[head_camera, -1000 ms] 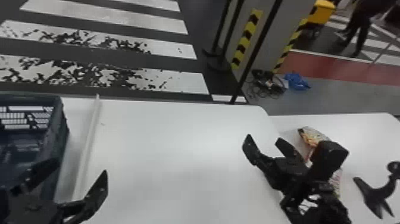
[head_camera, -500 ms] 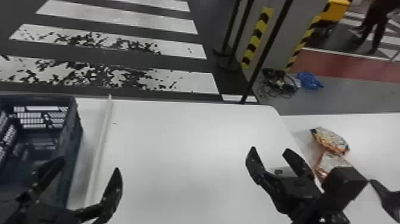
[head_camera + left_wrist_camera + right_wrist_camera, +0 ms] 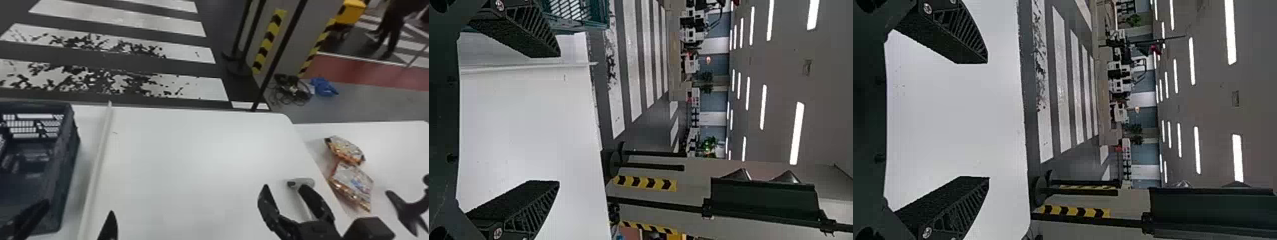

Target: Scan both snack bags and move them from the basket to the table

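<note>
Two snack bags (image 3: pixel 352 183) lie lower right on the side bench (image 3: pixel 395 153), presumably already delivered; left tool (image 3: pixel 559 119) and right tool (image 3: pixel 988 120) stand wide, empty.

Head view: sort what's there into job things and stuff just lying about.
Job:
- farther snack bag, nearer snack bag
- side table under them
- basket
- probable scanner

Lying about, apparently:
- blue bundle
- tangled cables
</note>
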`<act>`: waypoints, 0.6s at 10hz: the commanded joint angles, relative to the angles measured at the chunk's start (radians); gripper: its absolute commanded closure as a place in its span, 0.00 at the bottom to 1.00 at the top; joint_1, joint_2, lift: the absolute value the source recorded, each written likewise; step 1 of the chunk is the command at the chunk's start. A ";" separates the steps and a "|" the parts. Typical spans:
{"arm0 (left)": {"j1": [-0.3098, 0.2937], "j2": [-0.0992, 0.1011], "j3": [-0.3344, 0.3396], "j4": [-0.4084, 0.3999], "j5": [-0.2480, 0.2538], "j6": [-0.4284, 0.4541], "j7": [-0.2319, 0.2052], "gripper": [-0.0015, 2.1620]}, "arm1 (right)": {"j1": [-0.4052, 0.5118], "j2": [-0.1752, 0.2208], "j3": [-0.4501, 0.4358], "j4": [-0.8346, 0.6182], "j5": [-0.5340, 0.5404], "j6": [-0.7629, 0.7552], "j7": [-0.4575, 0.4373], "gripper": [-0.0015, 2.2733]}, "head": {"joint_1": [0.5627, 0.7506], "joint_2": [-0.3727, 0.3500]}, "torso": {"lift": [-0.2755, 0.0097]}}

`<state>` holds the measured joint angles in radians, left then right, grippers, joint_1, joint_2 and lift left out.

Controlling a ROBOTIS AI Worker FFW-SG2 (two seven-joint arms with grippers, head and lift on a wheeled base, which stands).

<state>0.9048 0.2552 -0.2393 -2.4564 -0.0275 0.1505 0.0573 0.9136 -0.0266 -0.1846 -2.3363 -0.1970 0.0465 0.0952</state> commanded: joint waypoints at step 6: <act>0.085 0.007 0.014 0.062 0.000 -0.124 0.010 0.04 | 0.205 -0.095 0.083 0.043 0.024 -0.382 -0.098 0.04 | 0.70 0.08 | 0.62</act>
<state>0.9816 0.2622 -0.2265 -2.3977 -0.0276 0.0336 0.0678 1.1107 -0.1205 -0.1053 -2.2943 -0.1715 -0.3273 -0.0043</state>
